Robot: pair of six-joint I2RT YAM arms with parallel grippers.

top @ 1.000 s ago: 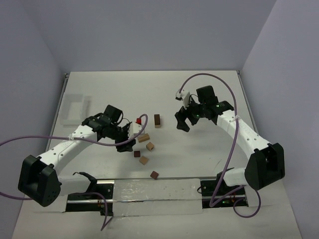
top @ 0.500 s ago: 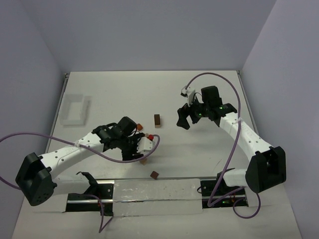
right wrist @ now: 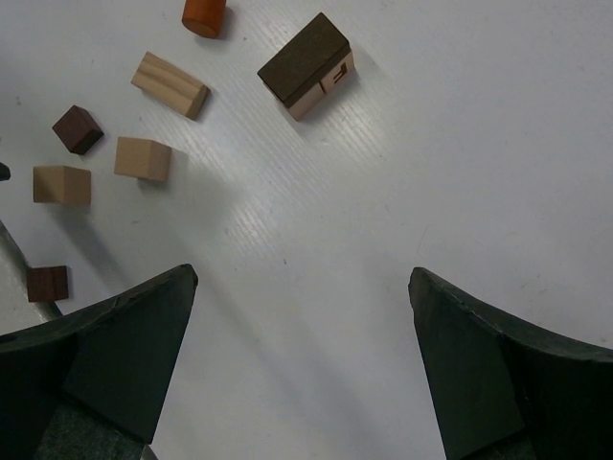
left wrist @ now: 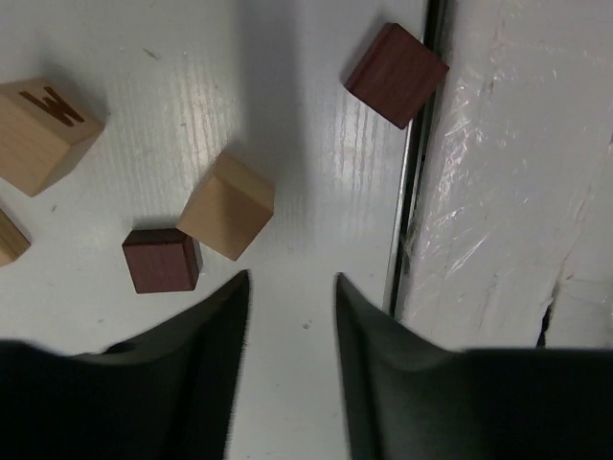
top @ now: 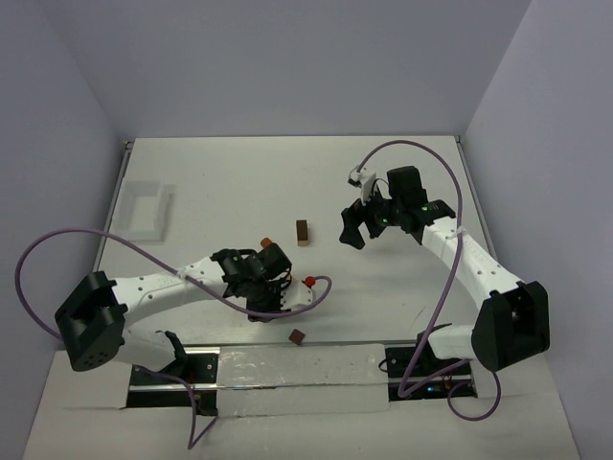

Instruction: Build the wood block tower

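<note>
Jaws of your left gripper [left wrist: 287,326] narrowed to a slim gap over bare table [left wrist: 316,144] and clamped nothing, as the arm swung in toward the near edge. Just ahead lay a tan cube [left wrist: 227,207] and a small reddish-brown cube [left wrist: 160,260], both untouched. Your right gripper [right wrist: 302,355] stayed spread wide and empty, a dark-topped block [right wrist: 306,63] ahead of it. No tower stood yet; I judge that closing caught no block.

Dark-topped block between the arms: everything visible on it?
The dark-topped block is an oblong wooden piece: dark brown top face, pale tan side bearing a reddish letter-like mark. It lies flat on the white table, touching nothing else; the orange cylinder and tan bar sit apart from it. One piece or two stacked: unclear.
</note>
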